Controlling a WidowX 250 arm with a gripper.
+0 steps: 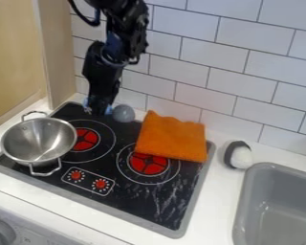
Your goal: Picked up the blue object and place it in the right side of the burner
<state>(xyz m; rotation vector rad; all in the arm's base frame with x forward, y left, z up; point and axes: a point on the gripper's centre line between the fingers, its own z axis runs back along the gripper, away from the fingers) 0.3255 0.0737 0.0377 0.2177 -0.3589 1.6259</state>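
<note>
A toy stovetop (136, 203) is set into a white table (18, 189) in front of a white tiled wall (200, 55). The black gripper (99, 106) is seen pointing down over the far left part of the stovetop. It is partly closed; whether it is grasping something cannot be told. A rounded blue-grey object (124, 113) is seen just to the right of the gripper, at the far edge of the stovetop. Bits of blue are also visible at the gripper's lower end; whether they are part of the same object cannot be told.

Two red burners are set side by side, the left burner (85, 139) and the right burner (148, 164). The far edge of the right burner is covered by an orange cloth (171, 138). At the left, a silver pot (37, 141) with two handles is placed upright, partly over the stovetop's left edge. Two red knobs (101, 183) are set in a panel at the near side. Farther right, a dark and white object (241, 156) is placed between the stovetop and a grey sink (245, 201).
</note>
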